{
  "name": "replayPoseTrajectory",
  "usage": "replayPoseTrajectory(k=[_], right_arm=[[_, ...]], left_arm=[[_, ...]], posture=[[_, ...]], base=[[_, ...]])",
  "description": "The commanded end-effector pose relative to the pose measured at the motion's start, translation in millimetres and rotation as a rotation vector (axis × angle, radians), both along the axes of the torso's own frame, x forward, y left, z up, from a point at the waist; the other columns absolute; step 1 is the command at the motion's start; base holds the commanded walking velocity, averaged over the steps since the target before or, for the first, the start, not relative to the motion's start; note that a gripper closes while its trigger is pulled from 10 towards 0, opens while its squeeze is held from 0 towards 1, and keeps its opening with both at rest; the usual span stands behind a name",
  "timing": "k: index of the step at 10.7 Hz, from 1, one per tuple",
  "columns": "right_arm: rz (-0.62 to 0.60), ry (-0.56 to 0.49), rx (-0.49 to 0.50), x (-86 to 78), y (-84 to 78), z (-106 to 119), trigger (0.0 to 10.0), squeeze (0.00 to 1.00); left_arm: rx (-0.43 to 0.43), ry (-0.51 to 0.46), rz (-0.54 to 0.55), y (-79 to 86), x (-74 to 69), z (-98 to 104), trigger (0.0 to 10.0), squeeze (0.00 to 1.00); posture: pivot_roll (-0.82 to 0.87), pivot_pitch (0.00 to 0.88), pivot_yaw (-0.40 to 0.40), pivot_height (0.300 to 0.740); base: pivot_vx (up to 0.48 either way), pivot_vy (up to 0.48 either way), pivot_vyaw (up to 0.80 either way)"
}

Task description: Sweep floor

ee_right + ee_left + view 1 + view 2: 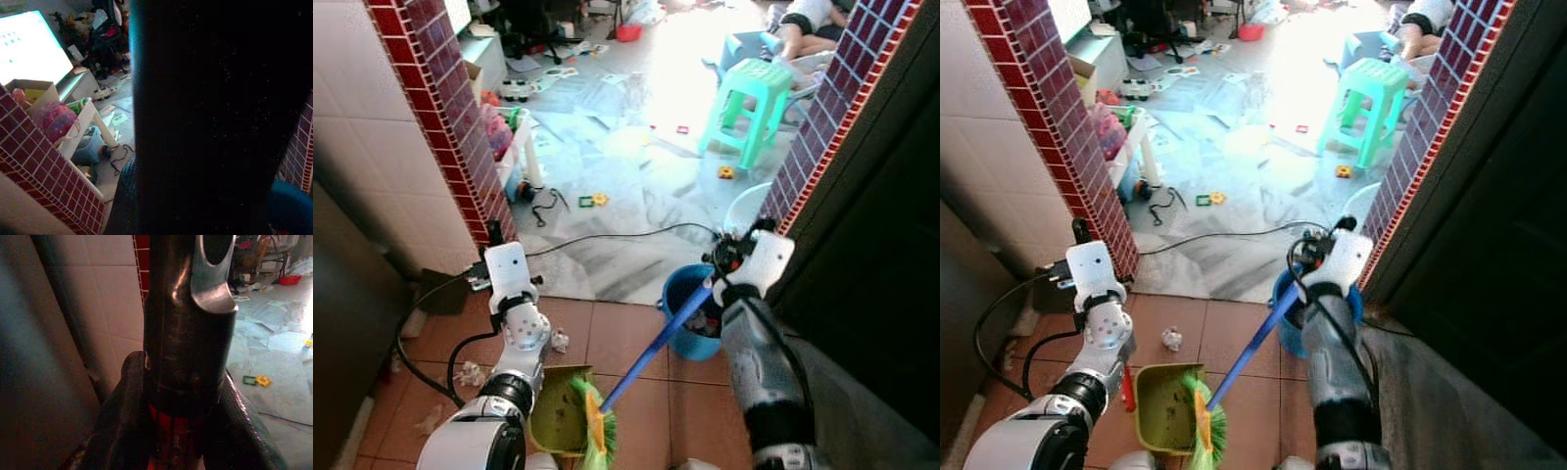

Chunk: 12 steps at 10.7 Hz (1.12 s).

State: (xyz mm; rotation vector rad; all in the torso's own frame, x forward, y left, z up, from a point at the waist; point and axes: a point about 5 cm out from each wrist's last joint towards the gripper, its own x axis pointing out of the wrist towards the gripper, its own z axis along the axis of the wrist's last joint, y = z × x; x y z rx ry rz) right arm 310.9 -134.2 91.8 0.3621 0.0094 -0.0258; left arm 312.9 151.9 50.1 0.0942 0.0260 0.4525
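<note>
We hold the broom (651, 352) clamped in the right end effector (720, 279), the dustpan (1163, 406) clamped in the left end effector (171, 431); short strokes toward nine o'clock advised.

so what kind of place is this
Likely a lived-in home: a tiled entry opening onto a cluttered living room. A green plastic stool, toys scattered on the marble floor, and a blue bucket by the brick-tiled doorway suggest it.

Lived-in home: scattered toys (592, 200), green plastic stool (751, 105), tiled floor (626, 338).
</note>
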Motion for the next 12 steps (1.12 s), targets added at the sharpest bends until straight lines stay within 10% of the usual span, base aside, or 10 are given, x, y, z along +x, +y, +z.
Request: replayPoseTrajectory(k=[1, 6, 10, 12], right_arm=[[0.022, -0.057, 0.050, 6.9, 8.9, 13.5, 10.0, 0.00], [0.075, -0.146, -0.381, 4.4, -6.3, 12.5, 10.0, 0.00], [-0.045, -0.075, -0.362, 6.5, -16.8, 4.4, 10.0, 0.00], [-0.047, -0.020, -0.151, 11.6, -1.3, 2.8, 10.0, 0.00]], left_arm=[[0.004, 0.054, -0.041, -5.5, -2.6, -7.7, 10.0, 0.00], [-0.043, -0.003, -0.280, -5.7, 0.6, 2.6, 10.0, 0.00], [-0.066, -0.016, -0.237, 11.5, -14.4, 2.9, 10.0, 0.00], [-0.086, -0.006, -0.228, 11.7, -17.4, 1.8, 10.0, 0.00]], posture=[[-0.06, 0.000, 0.025, 0.740], [-0.06, 0.000, 0.031, 0.740], [-0.05, 0.000, 0.028, 0.740], [-0.06, 0.000, 0.024, 0.740]], base=[[0.000, 0.000, 0.00], [0.000, 0.000, 0.00], [0.000, 0.000, 0.00], [0.000, 0.000, 0.00]])
